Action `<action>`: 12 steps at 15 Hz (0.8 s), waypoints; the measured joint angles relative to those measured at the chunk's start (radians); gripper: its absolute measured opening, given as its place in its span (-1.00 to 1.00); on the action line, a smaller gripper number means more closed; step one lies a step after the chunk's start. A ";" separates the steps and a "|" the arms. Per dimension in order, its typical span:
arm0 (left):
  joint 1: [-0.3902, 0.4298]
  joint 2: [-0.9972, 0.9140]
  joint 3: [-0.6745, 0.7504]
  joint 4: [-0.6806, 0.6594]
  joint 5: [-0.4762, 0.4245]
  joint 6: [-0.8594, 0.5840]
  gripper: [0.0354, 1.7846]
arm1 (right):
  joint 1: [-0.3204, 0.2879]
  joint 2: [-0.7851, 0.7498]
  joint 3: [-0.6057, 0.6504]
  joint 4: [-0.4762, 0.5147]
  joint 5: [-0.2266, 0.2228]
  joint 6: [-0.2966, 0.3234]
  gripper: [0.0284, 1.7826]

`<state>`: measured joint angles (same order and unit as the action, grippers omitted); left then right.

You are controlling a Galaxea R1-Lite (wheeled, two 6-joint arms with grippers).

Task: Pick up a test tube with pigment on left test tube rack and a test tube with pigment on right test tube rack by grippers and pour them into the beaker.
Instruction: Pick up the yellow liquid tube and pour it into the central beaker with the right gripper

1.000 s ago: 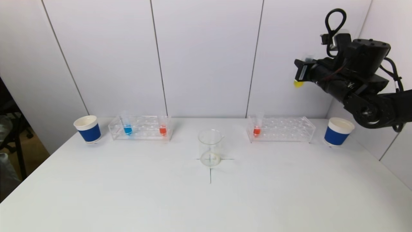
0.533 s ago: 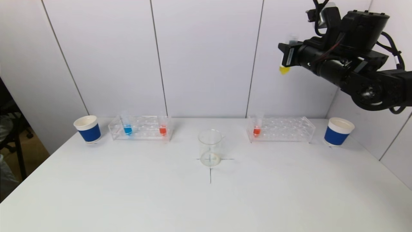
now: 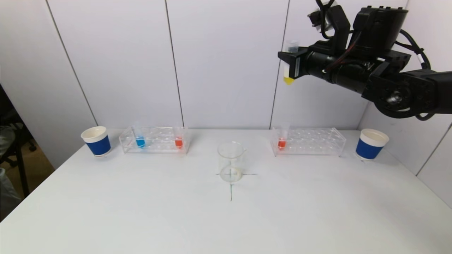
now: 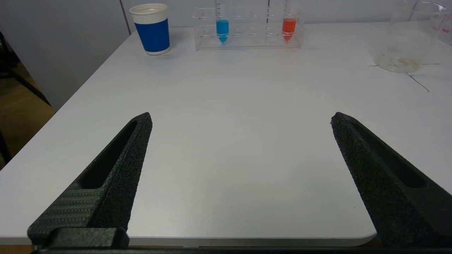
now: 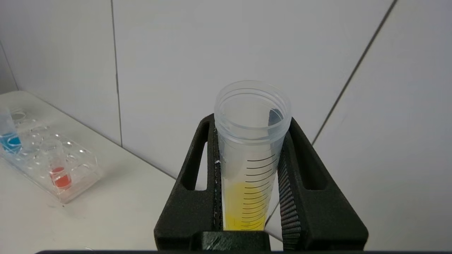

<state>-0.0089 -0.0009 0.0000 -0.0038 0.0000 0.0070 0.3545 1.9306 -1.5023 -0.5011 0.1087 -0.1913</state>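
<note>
high above the beaker and off to its right, right claw clamped on upright yellow tube. keep it vertical until over the beaker mouth, then tip slowly. left claw apart, low over worktop.

Left cup, blue with white rim, upright on table. Right cup, same. Black cross, probably tape.

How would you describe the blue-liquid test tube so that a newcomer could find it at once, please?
Start at the clear left test tube rack at the back of the white table, beside the blue paper cup. The blue-liquid tube stands at the rack's cup end; its only rack-mate, the orange-liquid tube, sits at the beaker end.
</note>
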 joint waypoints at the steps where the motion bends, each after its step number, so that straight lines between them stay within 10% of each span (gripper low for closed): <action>1: 0.000 0.000 0.000 0.000 0.000 0.000 0.99 | 0.003 0.009 -0.001 -0.005 0.018 -0.033 -0.46; 12: 0.000 0.000 0.000 0.000 0.000 0.000 0.99 | 0.049 0.167 -0.008 -0.106 0.201 -0.395 -0.46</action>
<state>-0.0089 -0.0009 0.0000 -0.0038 0.0000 0.0066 0.4036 2.0979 -1.5100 -0.6070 0.3102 -0.5860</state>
